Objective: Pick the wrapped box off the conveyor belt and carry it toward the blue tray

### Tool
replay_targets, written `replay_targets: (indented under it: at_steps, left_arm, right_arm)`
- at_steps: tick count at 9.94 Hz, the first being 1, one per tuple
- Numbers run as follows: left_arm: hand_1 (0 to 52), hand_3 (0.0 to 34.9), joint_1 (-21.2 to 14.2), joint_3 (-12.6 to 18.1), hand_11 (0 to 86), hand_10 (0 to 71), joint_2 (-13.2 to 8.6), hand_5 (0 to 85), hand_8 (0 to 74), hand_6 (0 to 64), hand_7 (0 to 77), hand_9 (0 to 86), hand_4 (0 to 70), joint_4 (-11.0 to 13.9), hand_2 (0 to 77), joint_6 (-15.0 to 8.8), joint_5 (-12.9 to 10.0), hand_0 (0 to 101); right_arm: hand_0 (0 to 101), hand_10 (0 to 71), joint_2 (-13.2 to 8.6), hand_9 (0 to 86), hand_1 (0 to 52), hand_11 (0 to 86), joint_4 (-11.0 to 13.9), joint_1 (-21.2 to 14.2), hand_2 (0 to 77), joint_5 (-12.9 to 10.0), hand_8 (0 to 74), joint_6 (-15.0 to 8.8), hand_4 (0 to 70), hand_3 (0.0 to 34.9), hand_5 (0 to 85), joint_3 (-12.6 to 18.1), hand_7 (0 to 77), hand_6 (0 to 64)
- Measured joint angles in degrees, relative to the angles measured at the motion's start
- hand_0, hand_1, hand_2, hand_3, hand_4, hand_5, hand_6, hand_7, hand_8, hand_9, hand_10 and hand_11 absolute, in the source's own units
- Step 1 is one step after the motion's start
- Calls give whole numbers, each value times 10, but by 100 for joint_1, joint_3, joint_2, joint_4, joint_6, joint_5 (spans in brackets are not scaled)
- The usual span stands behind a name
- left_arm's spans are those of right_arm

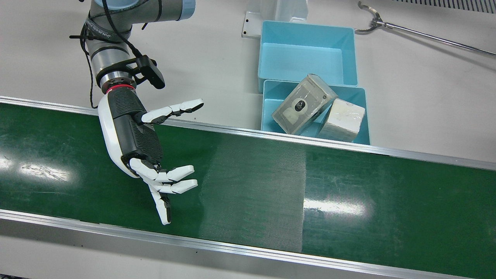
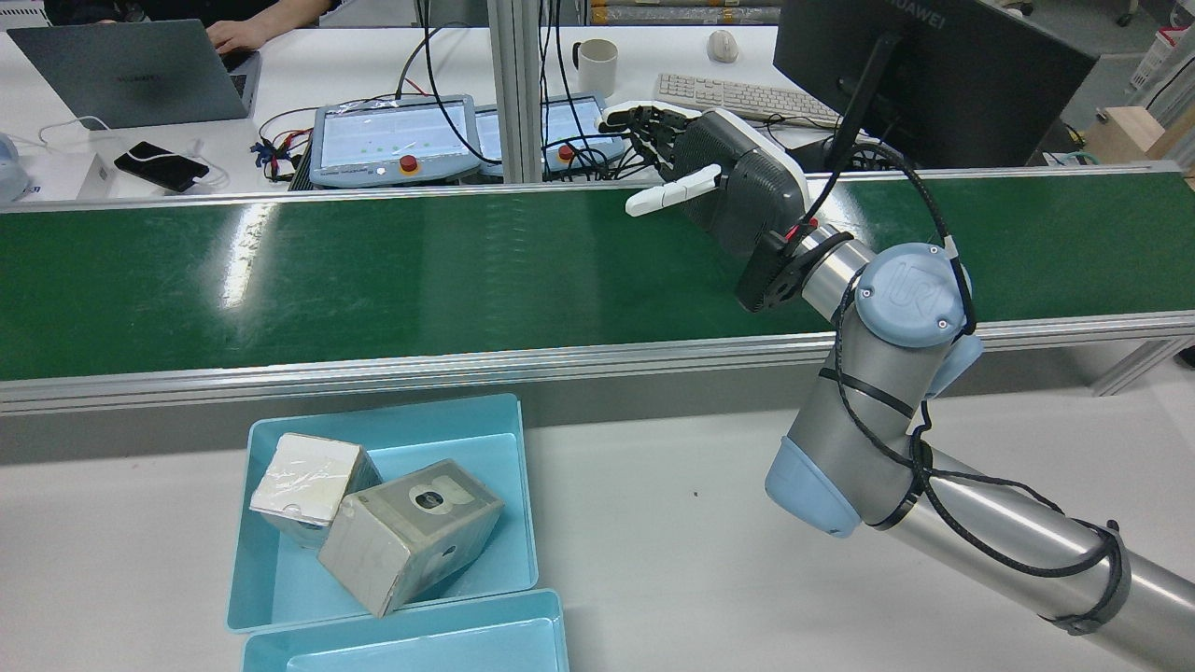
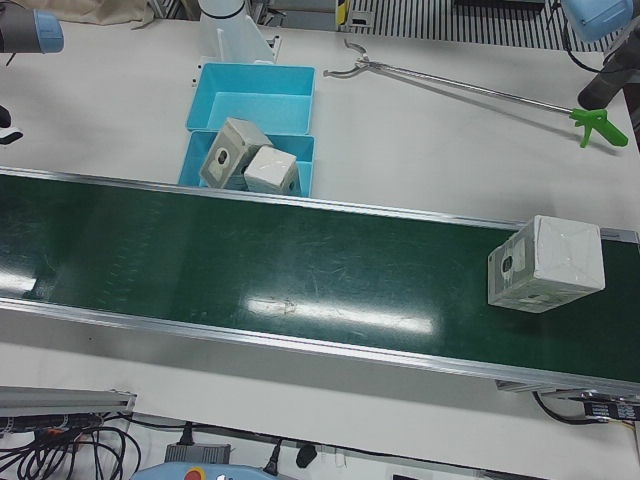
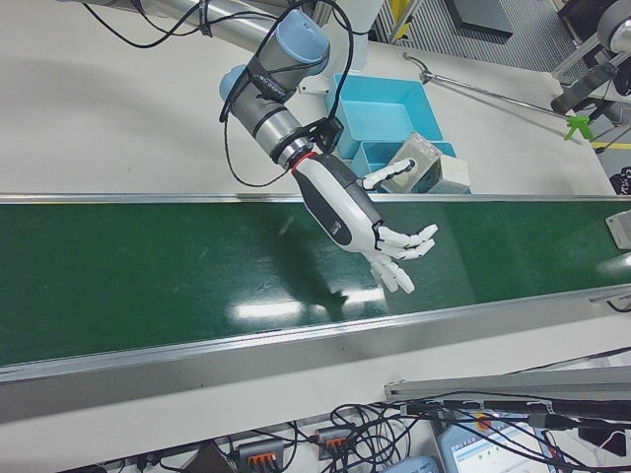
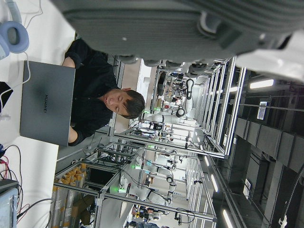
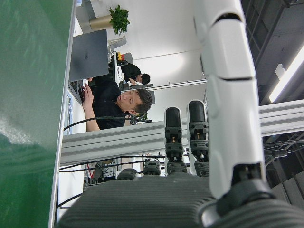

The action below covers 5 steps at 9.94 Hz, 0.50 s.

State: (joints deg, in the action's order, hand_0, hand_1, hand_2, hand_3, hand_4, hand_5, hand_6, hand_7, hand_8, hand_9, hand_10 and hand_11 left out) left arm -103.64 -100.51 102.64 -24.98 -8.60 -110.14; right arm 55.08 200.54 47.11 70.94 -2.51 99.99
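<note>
Left-front view shows the white plastic-wrapped box (image 3: 546, 263) at the green conveyor belt's (image 3: 250, 265) far end, well apart from my right hand (image 1: 141, 145), which hovers empty, fingers spread, waiting mid-belt near the light-blue plastic tray (image 1: 271, 112). My left hand is open and empty.

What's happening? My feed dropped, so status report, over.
Right hand open over the conveyor belt, empty. Left hand open, empty. Wrapped box at belt's far end, untouched. Belt between clear.
</note>
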Motion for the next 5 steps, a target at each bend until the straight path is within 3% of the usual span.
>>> replay_targets:
  at_steps: [2,3,4,5]
  left_arm:
    - [0,0,0,0,0,5,0,11,5,0,5,5,0,0,11,0,0,0]
    - [0,0,0,0,5,5,0,11,5,0,5,5,0,0,11,0,0,0]
    - [0,0,0,0,0,5,0,11,5,0,5,5,0,0,11,0,0,0]
    - [0,0,0,0,0,5,0,11,5,0,5,5,0,0,11,0,0,0]
  right_arm:
    - [531,0,-2,49,169,16,-10,39,76,-5,16,28,305,6,278,25,305,136]
    - [612,38,-2,82,295,16,-16,50,213,-24,33,47,305,5,371,26,360,158]
    - [630,49,7,93,289,125,-19,61,235,-46,44,77,300,6,393,24,371,158]
    - [635,60,19,104,289,120,-22,66,251,-60,44,121,295,6,393,19,371,169]
